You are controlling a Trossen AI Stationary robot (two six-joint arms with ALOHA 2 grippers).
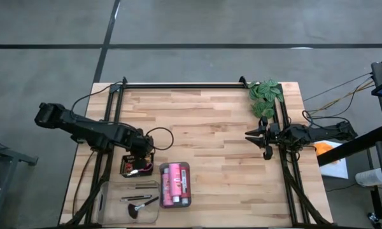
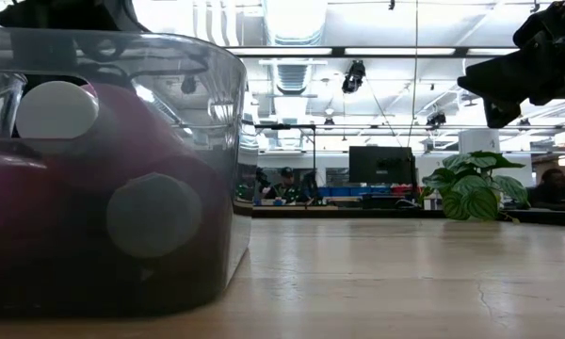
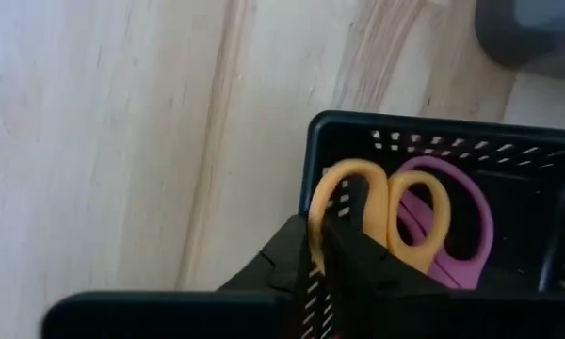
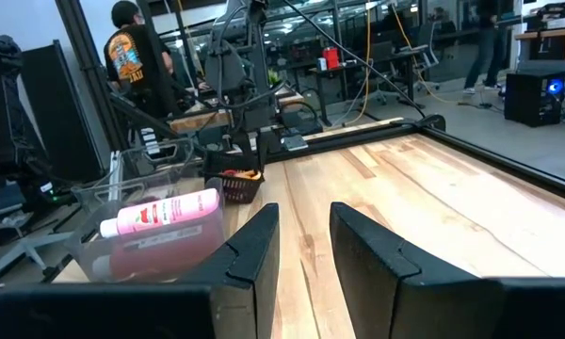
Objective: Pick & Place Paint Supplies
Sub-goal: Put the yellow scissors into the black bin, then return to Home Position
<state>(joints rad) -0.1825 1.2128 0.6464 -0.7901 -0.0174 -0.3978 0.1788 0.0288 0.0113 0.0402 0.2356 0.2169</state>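
Left pincer pinches the orange scissors inside the black basket, apparently sorting them there; right pincer idles spread.

My grippers: two
Paint bottles: three, lower centre
Brushes: three, lower left
Scissors: two that I see, orange and pink
Trays: three
Plant: one

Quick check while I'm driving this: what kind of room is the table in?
Probably an open-plan robotics lab or workshop. The low view shows long ceiling lights and a monitor on benches beyond the table; the right wrist view shows a person among stands and cables.
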